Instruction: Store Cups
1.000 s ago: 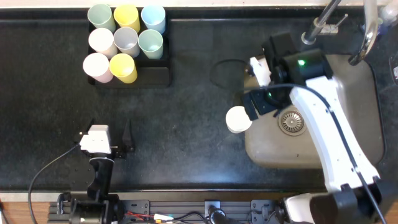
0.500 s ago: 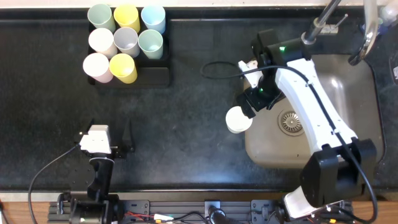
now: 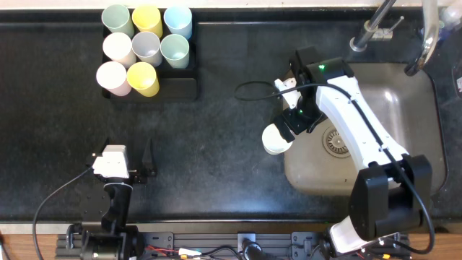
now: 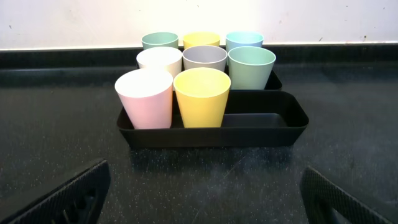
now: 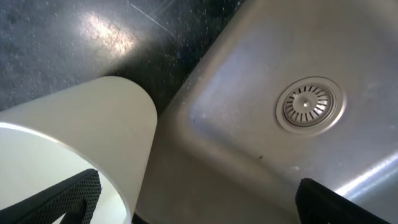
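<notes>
**Item held in question:** cream cup (image 3: 275,139) (image 5: 81,137), at the left rim of the sink (image 3: 404,94) (image 5: 261,50), mouth turned towards the right gripper (image 3: 287,128) (image 5: 202,208). The gripper's jaws stand wide apart and are not clamped on it. One finger shows against the cup's mouth and the other is well off to the side, over the basin. It cannot be told whether that finger touches the cup, or whether the cup rests on the counter.

**Left gripper** (image 3: 126,150) (image 4: 199,193): near left, jaws apart, holding nothing, facing the tray from well back.

**Container:** black tray (image 3: 182,88) (image 4: 273,118), far left, holding eight upright cups.
- Far row: sage cup (image 3: 116,18) (image 4: 160,40), yellow cup (image 3: 146,19) (image 4: 201,38), pale blue cup (image 3: 177,20) (image 4: 244,39).
- Middle row: white cup (image 3: 118,47) (image 4: 159,60), grey cup (image 3: 146,45) (image 4: 204,57), mint cup (image 3: 175,49) (image 4: 252,65).
- Near row: pink cup (image 3: 112,77) (image 4: 144,96), second yellow cup (image 3: 143,78) (image 4: 201,96), with a free place at the right end.

**Surface:** black speckled counter (image 3: 216,173) (image 4: 199,162) (image 5: 50,37). The steel sink is set in its right side, with a round drain strainer (image 3: 338,141) (image 5: 309,106) and a tap (image 3: 372,25) at its far edge. A black cable (image 3: 249,83) loops above the counter beside the right arm.

**Room:** pale wall (image 4: 199,15) behind the counter.
</notes>
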`<state>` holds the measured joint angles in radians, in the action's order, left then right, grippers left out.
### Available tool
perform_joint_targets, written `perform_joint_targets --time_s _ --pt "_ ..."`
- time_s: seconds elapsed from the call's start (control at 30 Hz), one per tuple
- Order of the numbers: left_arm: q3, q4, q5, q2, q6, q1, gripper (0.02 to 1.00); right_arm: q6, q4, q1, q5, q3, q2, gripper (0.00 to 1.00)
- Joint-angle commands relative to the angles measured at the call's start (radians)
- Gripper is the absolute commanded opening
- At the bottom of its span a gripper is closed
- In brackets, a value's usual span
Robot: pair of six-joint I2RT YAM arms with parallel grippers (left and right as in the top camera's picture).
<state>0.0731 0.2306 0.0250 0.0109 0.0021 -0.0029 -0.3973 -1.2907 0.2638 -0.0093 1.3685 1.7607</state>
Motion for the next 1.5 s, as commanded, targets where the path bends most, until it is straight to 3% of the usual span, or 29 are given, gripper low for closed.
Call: perform_joint_targets --time_s 0.03,0.07,0.1,0.13,0.17,0.23,0.57,0.7,0.87,1.03,1.1,1.5 --pt "-0.004 -0.002 -0.008 -0.008 -0.010 0.001 0.998 -0.011 0.007 0.007 -0.058 -0.008 0.002 0.910" --pt "-0.004 -0.002 -0.008 -0.008 -0.010 0.001 0.998 -0.011 0.006 0.007 -0.088 -0.008 0.001 0.838" --pt "-0.004 -0.002 -0.008 -0.008 -0.010 0.001 0.998 -0.012 0.005 0.008 -0.122 -0.008 0.002 0.652" --pt "-0.004 -0.002 -0.008 -0.008 -0.010 0.001 0.998 -0.014 0.002 0.010 -0.150 -0.008 0.002 0.189" --pt "-0.004 -0.002 -0.008 -0.008 -0.010 0.001 0.998 -0.014 0.000 0.011 -0.171 -0.008 0.001 0.047" --pt "-0.003 -0.002 -0.008 -0.008 -0.010 0.001 0.998 -0.010 0.001 0.016 -0.188 -0.008 0.001 0.047" --pt "-0.003 -0.002 -0.008 -0.008 -0.010 0.001 0.998 0.021 -0.037 0.048 -0.070 0.047 -0.023 0.045" --pt "-0.004 -0.002 -0.008 -0.008 -0.010 0.001 0.998 0.080 -0.136 0.094 -0.007 0.269 -0.025 0.045" --pt "-0.003 -0.002 -0.008 -0.008 -0.010 0.001 0.998 0.150 -0.238 0.184 0.001 0.604 0.048 0.042" --pt "-0.004 -0.002 -0.008 -0.008 -0.010 0.001 0.998 0.225 -0.368 0.284 -0.009 1.136 0.345 0.042" --pt "-0.003 -0.002 -0.008 -0.008 -0.010 0.001 0.998 0.219 -0.367 0.315 0.026 1.266 0.433 0.045" --pt "-0.004 -0.002 -0.008 -0.008 -0.010 0.001 0.998 0.261 -0.189 0.439 -0.016 1.376 0.590 0.042"
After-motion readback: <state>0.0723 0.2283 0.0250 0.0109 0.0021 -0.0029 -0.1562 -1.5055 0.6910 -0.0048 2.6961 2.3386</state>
